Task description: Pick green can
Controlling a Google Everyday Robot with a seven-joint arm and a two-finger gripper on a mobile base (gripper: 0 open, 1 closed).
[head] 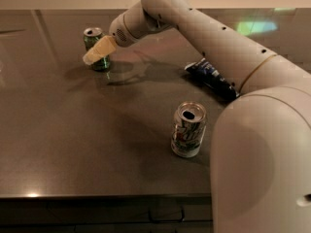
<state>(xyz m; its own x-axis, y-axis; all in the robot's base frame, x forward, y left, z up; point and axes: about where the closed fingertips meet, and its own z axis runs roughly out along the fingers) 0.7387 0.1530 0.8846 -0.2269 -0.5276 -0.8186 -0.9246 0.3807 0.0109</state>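
tan gripper (91, 58) at shiny green can (92, 35) — dark, glossy table (73, 144)

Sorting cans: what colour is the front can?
The front can is white-silver with green and red markings, camera view; the gripper is by the green can.

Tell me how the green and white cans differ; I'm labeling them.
The green can has an all-green body; the white can is pale with green and red markings. The green can stands far back on the left; the white can stands nearer the front. The tool partly covers the green can; the white can stands free. Both are upright with silver tops.
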